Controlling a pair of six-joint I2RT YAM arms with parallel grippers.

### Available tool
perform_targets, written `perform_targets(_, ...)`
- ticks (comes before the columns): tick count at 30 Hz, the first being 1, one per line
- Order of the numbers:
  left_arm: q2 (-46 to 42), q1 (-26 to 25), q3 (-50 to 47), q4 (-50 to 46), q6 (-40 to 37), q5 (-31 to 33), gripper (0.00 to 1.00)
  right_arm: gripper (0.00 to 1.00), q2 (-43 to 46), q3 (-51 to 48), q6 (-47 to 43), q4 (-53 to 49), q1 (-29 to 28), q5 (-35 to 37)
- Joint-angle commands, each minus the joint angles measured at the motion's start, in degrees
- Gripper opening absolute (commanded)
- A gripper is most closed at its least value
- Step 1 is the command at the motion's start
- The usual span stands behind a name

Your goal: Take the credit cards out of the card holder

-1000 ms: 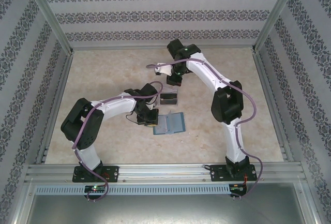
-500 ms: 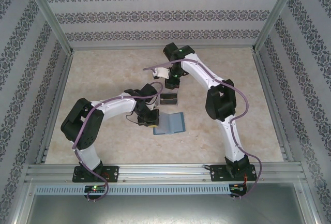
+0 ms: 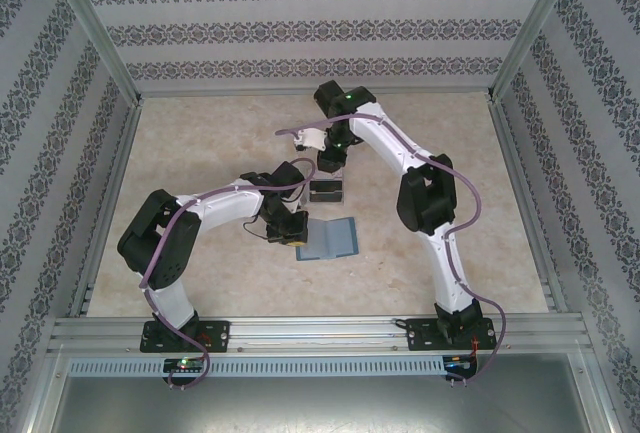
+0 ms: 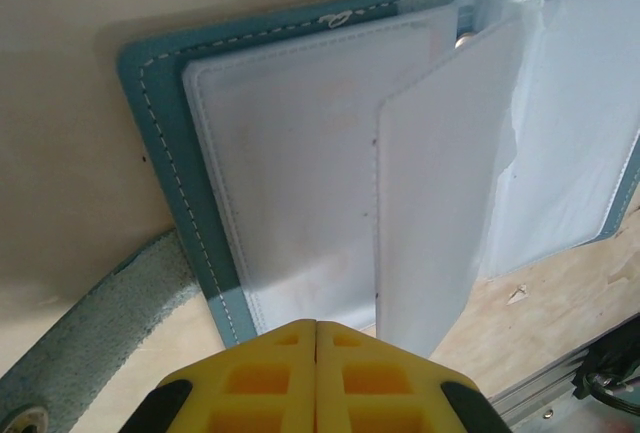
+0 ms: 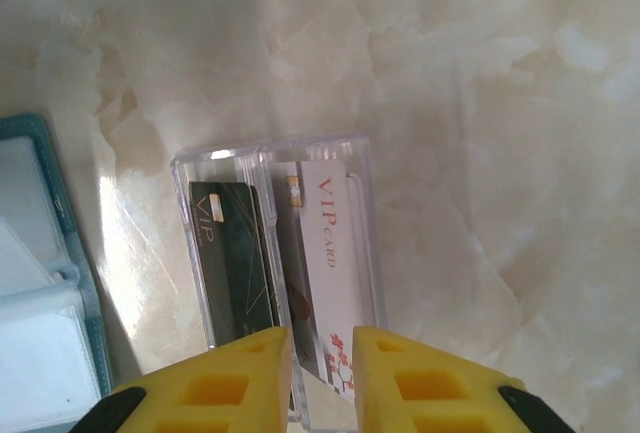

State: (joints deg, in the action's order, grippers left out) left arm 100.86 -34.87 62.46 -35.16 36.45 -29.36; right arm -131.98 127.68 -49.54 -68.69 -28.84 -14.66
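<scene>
The card holder (image 3: 335,240) lies open on the table, teal-edged with clear empty sleeves (image 4: 300,173); its edge also shows in the right wrist view (image 5: 45,283). My left gripper (image 4: 316,325) is shut, its tip at the holder's near edge (image 3: 296,236) with nothing visible between the jaws. Two credit cards stand in a clear plastic box (image 3: 326,191): a dark one (image 5: 232,258) in the left slot and a pale one with red marks (image 5: 335,253) in the right slot. My right gripper (image 5: 322,343) hovers over the box (image 3: 330,165), jaws slightly apart astride the pale card's near end.
The holder's teal strap with a snap (image 4: 100,323) curls on the table beside the left gripper. An aluminium rail (image 3: 320,331) runs along the near edge, and patterned walls (image 3: 300,28) enclose the marbled tabletop (image 5: 480,103).
The right gripper's jaws have gone from shut to slightly apart over the clear box, and the right arm shifted a little left. The left arm and the holder stayed put.
</scene>
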Motion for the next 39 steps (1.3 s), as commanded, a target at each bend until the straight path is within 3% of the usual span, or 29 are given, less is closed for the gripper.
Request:
perform_targets(1,-0.53,-0.28,-0.32,0.63,0.38,-0.6,0.06,0.24,6.19,-2.04,4.44,3.21,1.23,-2.65)
perform_targets(9,0.1,-0.81,1.47,0.55,0.36,-1.12,0.06,0.23,18.19,-17.03,15.72,16.87,4.14,-3.49)
perform_targets(18,1.51,-1.84,4.96,0.32,0.27,-1.83,0.06,0.23,33.18,-36.55,34.62,33.08,7.57,-1.69)
perform_targets(25,3.35,-2.66,7.01,0.7,0.38,-2.43,0.06,0.22,40.66,-45.95,48.23,37.94,8.2,-5.67)
perform_targets(30,5.45,-3.42,8.61,1.28,0.46,-3.17,0.06,0.17,43.02,-50.76,59.4,41.0,8.2,-12.76)
perform_targets(39,7.86,-4.01,9.78,3.05,0.73,-4.12,0.06,0.11,45.93,-59.24,76.8,43.94,8.22,-17.69)
